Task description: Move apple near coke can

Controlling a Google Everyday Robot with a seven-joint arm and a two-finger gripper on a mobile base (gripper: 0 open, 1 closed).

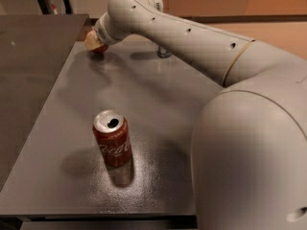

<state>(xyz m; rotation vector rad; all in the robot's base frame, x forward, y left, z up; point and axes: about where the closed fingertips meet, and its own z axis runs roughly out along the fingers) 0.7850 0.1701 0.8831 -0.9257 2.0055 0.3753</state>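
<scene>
While arm (192, 37) outstretched, gripper (92, 41) at far apple (99, 49).

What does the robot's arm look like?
The arm is creamy white, smooth and fat like a tube. It gets wider toward a big rounded shoulder. Small dark round holes dot its side, and a thin tan ring circles one joint. No loose cables show. Its tool is at the far left edge of the table, mostly hidden behind the wrist.
</scene>
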